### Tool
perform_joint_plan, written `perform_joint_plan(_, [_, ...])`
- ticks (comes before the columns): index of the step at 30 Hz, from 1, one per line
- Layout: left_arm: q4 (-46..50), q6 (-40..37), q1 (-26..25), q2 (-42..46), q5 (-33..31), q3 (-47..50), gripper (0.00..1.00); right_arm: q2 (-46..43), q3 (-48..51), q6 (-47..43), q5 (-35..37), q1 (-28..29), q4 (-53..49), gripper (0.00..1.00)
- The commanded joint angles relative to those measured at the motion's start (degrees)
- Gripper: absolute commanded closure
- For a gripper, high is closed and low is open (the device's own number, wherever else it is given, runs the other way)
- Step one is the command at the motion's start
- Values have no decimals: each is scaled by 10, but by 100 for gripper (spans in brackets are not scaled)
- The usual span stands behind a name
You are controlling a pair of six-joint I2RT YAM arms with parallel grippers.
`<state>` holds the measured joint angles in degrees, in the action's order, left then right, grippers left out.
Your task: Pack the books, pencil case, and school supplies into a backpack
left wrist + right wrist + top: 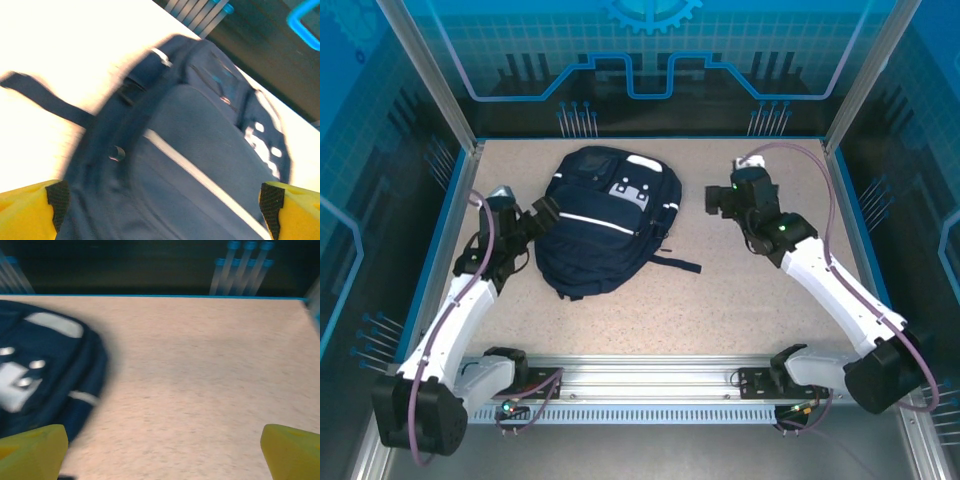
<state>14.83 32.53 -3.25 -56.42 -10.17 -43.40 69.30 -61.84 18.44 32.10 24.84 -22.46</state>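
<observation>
The navy backpack (605,220) lies flat in the middle of the table, its white stripes and white-and-grey patch facing up. My left gripper (542,212) sits at the backpack's left side, open. In the left wrist view its yellow fingers (30,212) stand wide apart over the backpack (200,150), holding nothing. My right gripper (712,198) hovers just right of the backpack, apart from it and open. Between its fingers (32,450) is bare table, with the backpack (45,375) off to the left. The books, pencil case and school supplies are out of view.
A dark strap (675,263) trails from the backpack's right side onto the speckled table (740,300). A blue rim (650,138) and enclosure walls border the table. The arms' mounting rail (650,380) runs along the near edge.
</observation>
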Motion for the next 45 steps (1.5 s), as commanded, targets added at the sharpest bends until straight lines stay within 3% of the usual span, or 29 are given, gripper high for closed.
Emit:
perform_joint_plan(1, [-64, -92, 6, 10, -153, 58, 1, -30, 69, -27, 74, -40, 86, 0])
perform_joint_plan(6, [-148, -159, 17, -4, -179, 116, 1, -49, 156, -17, 64, -121, 140, 0])
perform_joint_plan(9, [-191, -180, 22, -24, -178, 139, 1, -35, 213, -52, 81, -141, 206, 0])
perform_joint_plan(13, [-283, -216, 23, -45, -144, 185, 1, -1, 255, -99, 60, -147, 269, 0])
perform_joint_plan(21, [-485, -273, 23, -89, -30, 270, 1, 39, 309, -160, -68, -158, 425, 0])
perform_joint_plan(28, [-532, -290, 23, -129, 12, 267, 1, 55, 343, -145, -141, -182, 504, 0])
perform_joint_plan(34, [-575, -290, 23, -179, 60, 250, 1, 67, 356, -149, -151, -189, 536, 0])
perform_joint_plan(41, [-532, -336, 22, -214, 151, 204, 1, 80, 364, -151, -161, -191, 557, 0])
perform_joint_plan(45, [-544, -334, 22, -211, 139, 212, 1, 79, 366, -157, -172, -191, 564, 0])
